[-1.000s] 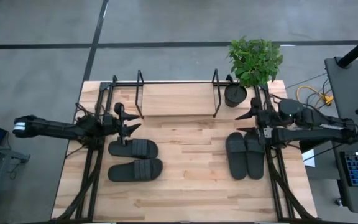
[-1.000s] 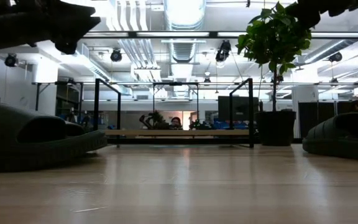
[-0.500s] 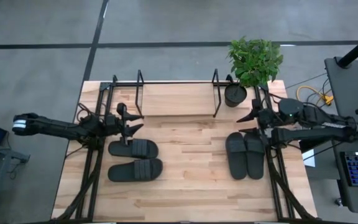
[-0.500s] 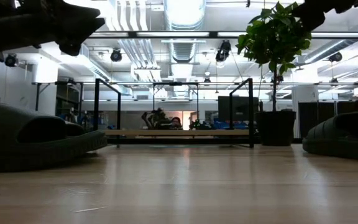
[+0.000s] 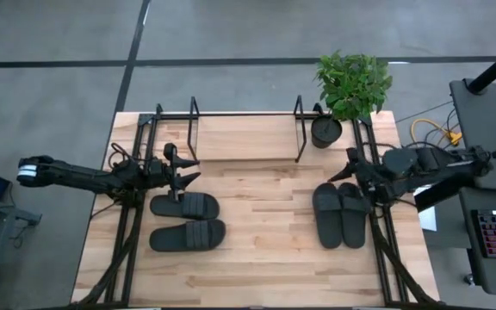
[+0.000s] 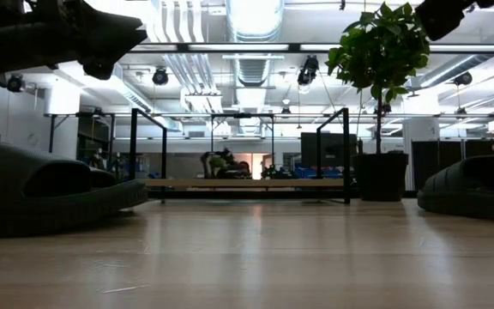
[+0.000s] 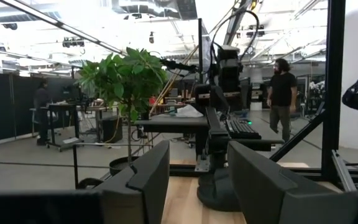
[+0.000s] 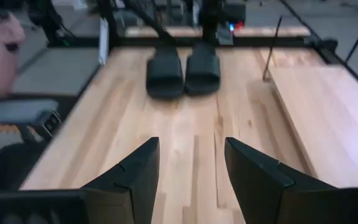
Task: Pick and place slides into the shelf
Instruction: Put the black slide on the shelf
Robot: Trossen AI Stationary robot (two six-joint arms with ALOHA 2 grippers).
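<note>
Four black slides are seen on the table, none on the shelf [image 5: 246, 136] yet, which stands at the far edge between the two arms. The left pair [image 5: 187, 220] lies crosswise, long axes running left to right, one slide nearer than the other; the left gripper [image 5: 179, 169] is held just beyond the farther slide [image 5: 185, 206], fingers apart and empty, pointing right. The right pair [image 5: 339, 213] lies side by side, long axes running near to far; the right gripper [image 5: 344, 170] is held just beyond its far ends, fingers apart, empty. Each pair is closest to its own arm; a short drop toward the near side is judged needed.
</note>
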